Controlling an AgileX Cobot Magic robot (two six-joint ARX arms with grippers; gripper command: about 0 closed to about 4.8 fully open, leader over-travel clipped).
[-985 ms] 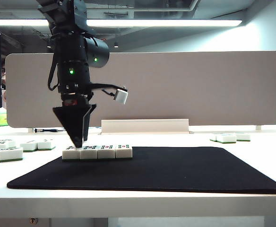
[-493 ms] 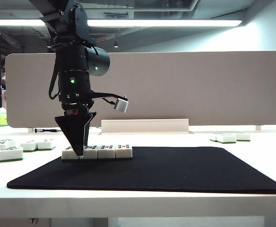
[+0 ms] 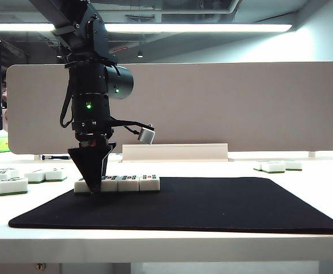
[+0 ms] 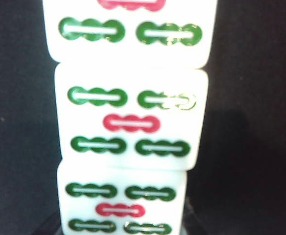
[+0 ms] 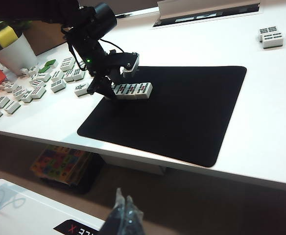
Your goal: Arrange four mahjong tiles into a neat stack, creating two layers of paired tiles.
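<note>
Viewing from outside, we see the left gripper (image 3: 93, 189) low over the end of the four mahjong tiles (image 3: 117, 183), rowed on the black mat (image 3: 212, 205); its opening is unclear. We centre on one tile in the left wrist view. The right gripper (image 5: 124, 211), pressed together, stays clear.

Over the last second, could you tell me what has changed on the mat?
The left gripper has come down onto the left end of the mahjong tiles; no tile is lifted. The row on the black mat is unmoved; the right gripper hangs off the table.
</note>
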